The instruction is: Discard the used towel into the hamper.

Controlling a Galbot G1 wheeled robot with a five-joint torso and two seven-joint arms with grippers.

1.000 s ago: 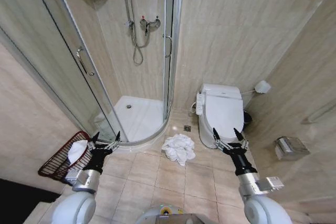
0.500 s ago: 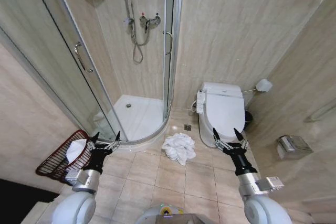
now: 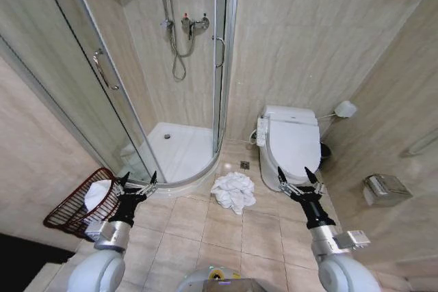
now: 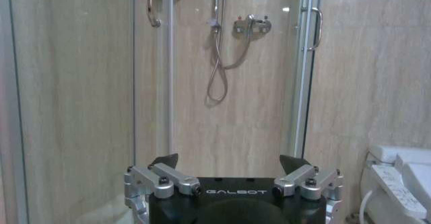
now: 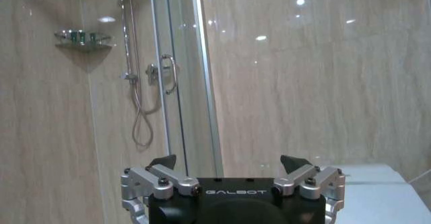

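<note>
A crumpled white used towel (image 3: 233,190) lies on the tiled floor between the shower's curved base and the toilet. The hamper (image 3: 68,204), a dark reddish-brown open-weave basket, stands tilted at the left wall with something white (image 3: 97,193) inside it. My left gripper (image 3: 138,181) is held up open just right of the hamper, with nothing between its fingers (image 4: 164,161). At the same height on the other side, my right gripper (image 3: 297,175) stands open too, in front of the toilet and right of the towel, fingers (image 5: 295,162) apart and empty.
A glass corner shower (image 3: 171,141) with a raised white tray fills the back left. A white toilet (image 3: 291,145) stands at the back right, a paper holder (image 3: 383,189) on the right wall. Beige floor tiles (image 3: 219,230) lie in front of me.
The whole view has shifted slightly, so the camera moved; the hamper now sits a bit further left and higher in view. Both grippers stay open in the same pose.
</note>
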